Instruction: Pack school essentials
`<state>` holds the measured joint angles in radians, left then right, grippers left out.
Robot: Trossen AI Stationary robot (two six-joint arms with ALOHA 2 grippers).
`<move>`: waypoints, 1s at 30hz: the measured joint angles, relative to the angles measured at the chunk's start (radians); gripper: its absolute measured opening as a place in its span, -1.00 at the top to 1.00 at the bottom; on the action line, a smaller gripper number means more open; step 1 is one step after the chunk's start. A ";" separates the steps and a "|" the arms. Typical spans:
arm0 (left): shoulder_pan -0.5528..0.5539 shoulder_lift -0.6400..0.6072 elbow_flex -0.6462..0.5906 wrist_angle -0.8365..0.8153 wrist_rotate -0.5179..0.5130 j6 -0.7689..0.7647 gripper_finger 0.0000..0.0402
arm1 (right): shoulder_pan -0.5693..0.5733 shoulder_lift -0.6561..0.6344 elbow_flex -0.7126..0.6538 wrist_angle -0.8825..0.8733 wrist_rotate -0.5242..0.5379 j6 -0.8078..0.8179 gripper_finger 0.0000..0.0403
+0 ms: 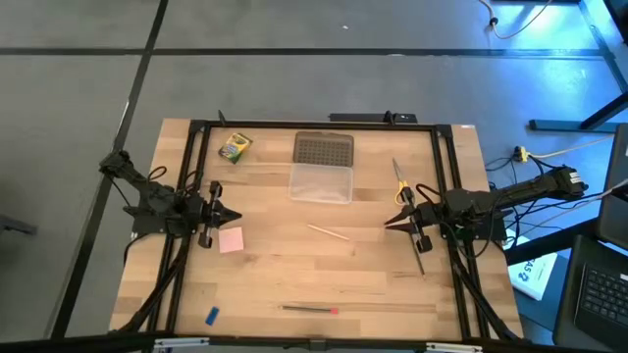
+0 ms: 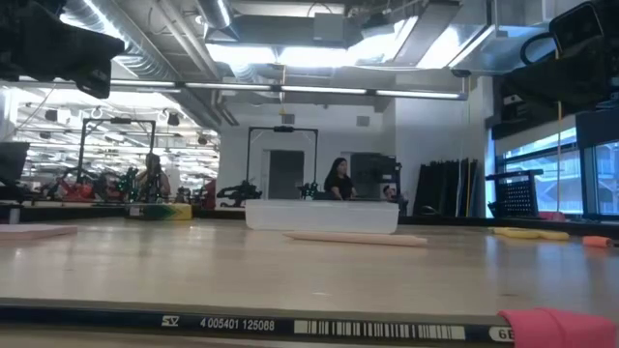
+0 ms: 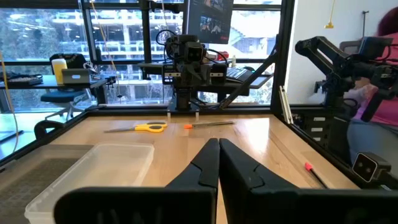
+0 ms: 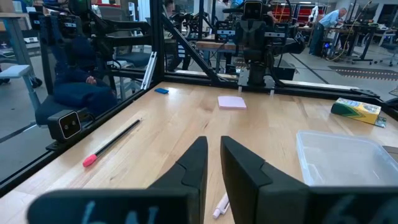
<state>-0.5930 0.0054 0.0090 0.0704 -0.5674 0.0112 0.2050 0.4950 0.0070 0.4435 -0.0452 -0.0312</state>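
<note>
The packing has not started yet. Both arms wait at the sides of the surface [image 1: 285,275], and nothing is in the clear case [image 1: 321,183].

The left hand [image 1: 232,215] sits at the left side, and its two fingers are pressed together with nothing in them. The pink notepad [image 1: 231,240] lies just beside it. The right hand [image 1: 390,223] sits at the right side. Its fingers stand a little apart, and nothing is between them.

The school things are spread all over. The crayon box [image 1: 235,147] is near the far left corner. The scissors [image 1: 400,186] with yellow handles lie near the right hand. A pale pencil [image 1: 328,231] lies in the middle. A dark pencil [image 1: 309,308] with a pink end lies close to the near edge. The little blue eraser [image 1: 212,316] is at the near left. Another thin pencil [image 1: 419,259] lies by the right arm.

The clear case sits in the middle at the far side, with its grey lid [image 1: 323,148] just behind it.

I think the step now is choosing the first thing to pick up. The notepad or the scissors look easiest, as each is close to a hand. The left hand would need to open first, then go down over the thing, squeeze it, and carry it to the case.
</note>
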 joint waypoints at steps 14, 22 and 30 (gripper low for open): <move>0.000 0.000 0.000 0.000 0.000 0.000 1.00 | 0.000 0.000 0.000 0.000 0.000 0.000 0.76; 0.000 0.000 0.000 0.000 0.000 0.000 1.00 | 0.000 0.000 0.000 0.006 0.000 -0.021 0.76; 0.000 0.000 0.000 0.000 0.000 0.000 1.00 | 0.000 0.000 0.000 0.010 -0.088 -0.110 0.76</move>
<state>-0.5930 0.0052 0.0089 0.0704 -0.5674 0.0112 0.2053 0.4947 0.0067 0.4534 -0.1335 -0.1410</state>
